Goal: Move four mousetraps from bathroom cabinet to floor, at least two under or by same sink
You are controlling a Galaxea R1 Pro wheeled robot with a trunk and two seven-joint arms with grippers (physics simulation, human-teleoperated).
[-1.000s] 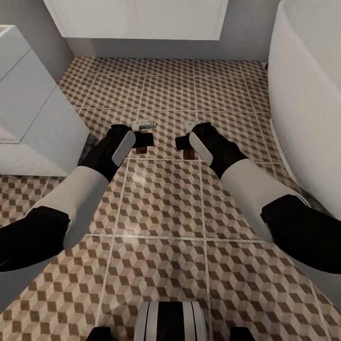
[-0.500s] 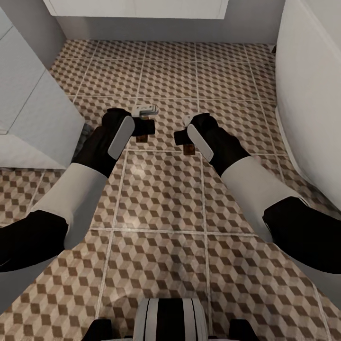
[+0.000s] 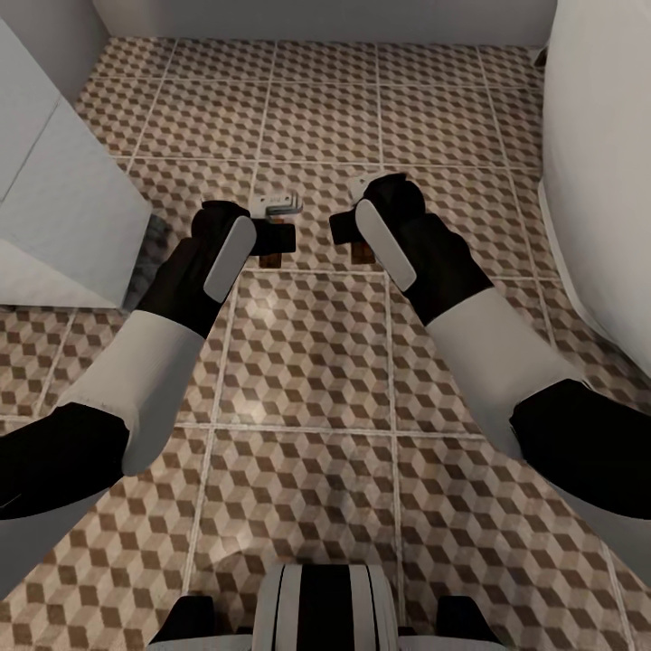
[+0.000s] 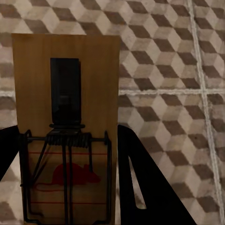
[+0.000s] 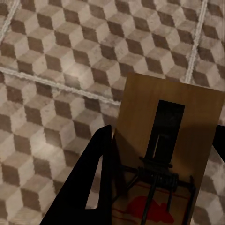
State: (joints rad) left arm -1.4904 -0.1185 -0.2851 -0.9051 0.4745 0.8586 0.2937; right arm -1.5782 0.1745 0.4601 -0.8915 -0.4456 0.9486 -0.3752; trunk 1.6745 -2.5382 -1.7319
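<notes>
Mousetraps, flat wooden board (image 4: 65, 126) between left fingers (image 4: 140, 183), another (image 5: 168, 164) in right

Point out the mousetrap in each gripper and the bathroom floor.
Left gripper's mousetrap (image 4: 65, 93), left wrist view, on the dark plate on its board.
Right gripper's mousetrap (image 5: 164, 126), right wrist view, on its dark plate.
Bathroom floor (image 3: 307, 362), head view, on a bare cube-pattern tile.

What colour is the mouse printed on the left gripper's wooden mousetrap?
Red, on the flat wooden mousetrap; clearest in the left wrist view.
</notes>
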